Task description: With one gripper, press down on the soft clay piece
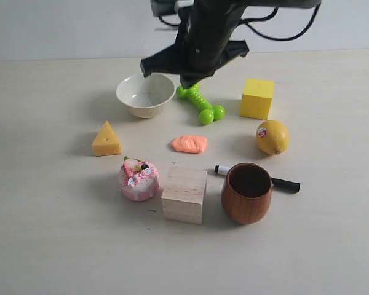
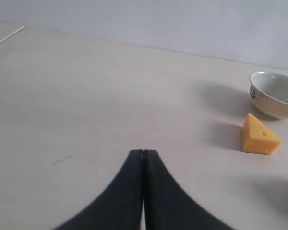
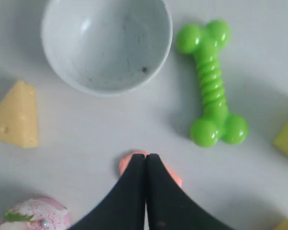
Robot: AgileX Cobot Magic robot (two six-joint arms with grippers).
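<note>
The cheese wedge (image 1: 106,140) sits at left, near the white bowl (image 1: 145,94). The soft clay piece (image 1: 189,144) lies in the middle, between the wedge and the lemon (image 1: 272,136). The right gripper (image 3: 145,159) hangs above the clay (fingers pressed together, holding nothing), clear of it. The left gripper (image 2: 143,153), over the table (image 2: 62,96), is likewise pressed together.

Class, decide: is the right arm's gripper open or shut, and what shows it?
Shut. In the right wrist view the right gripper shows both black fingers touching, no gap.
</note>
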